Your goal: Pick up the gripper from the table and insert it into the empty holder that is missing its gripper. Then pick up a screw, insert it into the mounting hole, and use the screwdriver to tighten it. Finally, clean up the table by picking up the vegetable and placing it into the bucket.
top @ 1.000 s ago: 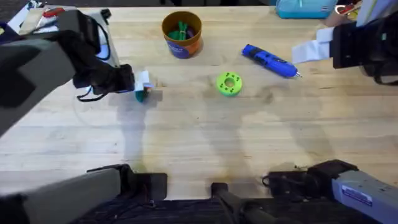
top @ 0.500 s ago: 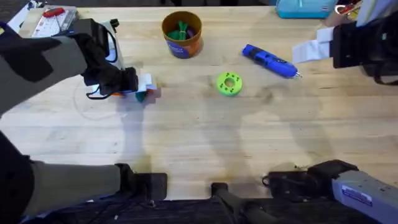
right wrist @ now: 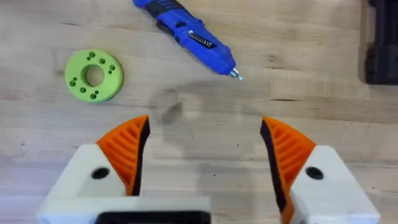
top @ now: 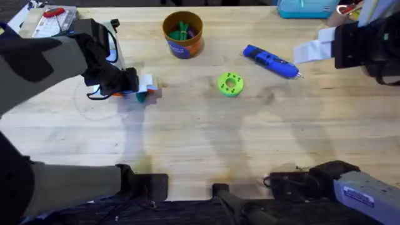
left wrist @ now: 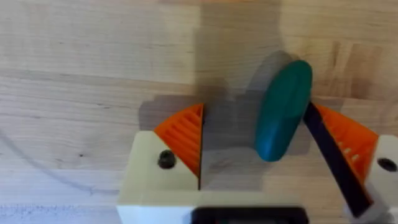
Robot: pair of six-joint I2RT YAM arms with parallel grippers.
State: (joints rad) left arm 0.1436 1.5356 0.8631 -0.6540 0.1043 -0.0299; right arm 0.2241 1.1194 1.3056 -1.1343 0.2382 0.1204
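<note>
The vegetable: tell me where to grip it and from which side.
Grip the vegetable across its narrow middle, coming straight down from above. It lies flat on the table, a smooth elongated oval, already between the left gripper open orange pads.

Desk (top: 206, 137): pale wooden planks, visible grain.
Bucket (top: 183, 34): stands on the desk at the far middle, green items inside.
Screwdriver (top: 270, 61): lies flat, to the right of the bucket, its metal bit toward the right.
Lime-green disc (top: 230, 84): flat on the desk, between bucket and screwdriver but nearer the arms' bases.
Vegetable (left wrist: 283, 109): dark green oval lying on the wood at the left side.
Clear parts box (top: 50, 19): far left corner.
</note>
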